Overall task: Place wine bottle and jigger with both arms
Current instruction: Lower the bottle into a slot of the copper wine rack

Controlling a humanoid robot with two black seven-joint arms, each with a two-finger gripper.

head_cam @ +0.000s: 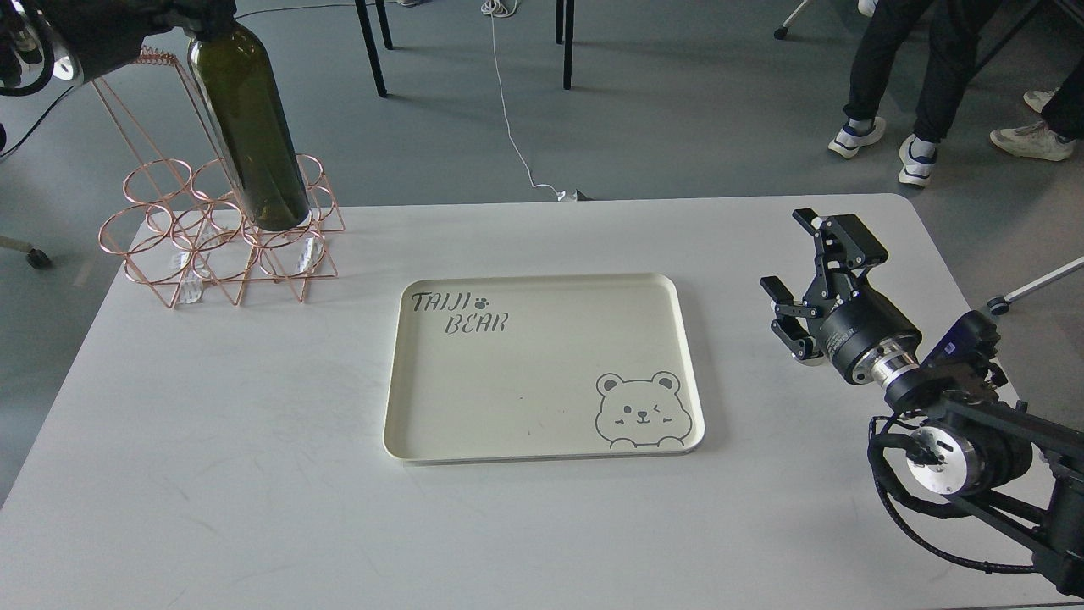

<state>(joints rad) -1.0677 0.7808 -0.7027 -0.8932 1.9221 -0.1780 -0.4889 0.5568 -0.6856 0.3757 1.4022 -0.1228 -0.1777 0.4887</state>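
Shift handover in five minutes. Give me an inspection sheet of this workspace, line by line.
Surface: white table, bare around the middle.
Job's things: wine bottle tilted over the copper wire rack, its neck hidden at the top edge; jigger not seen.
Tray: cream bear-print tray at centre, nothing in it.
Clutter: small clear wrappers under the rack.
Grippers: left gripper hidden among the dark parts at the top-left corner, state unclear; right gripper open, holding nothing, over the table's right side.
Cables: white cable on the floor; black loops on the right arm.
Surroundings: grey floor, chair legs, people's legs at top right.
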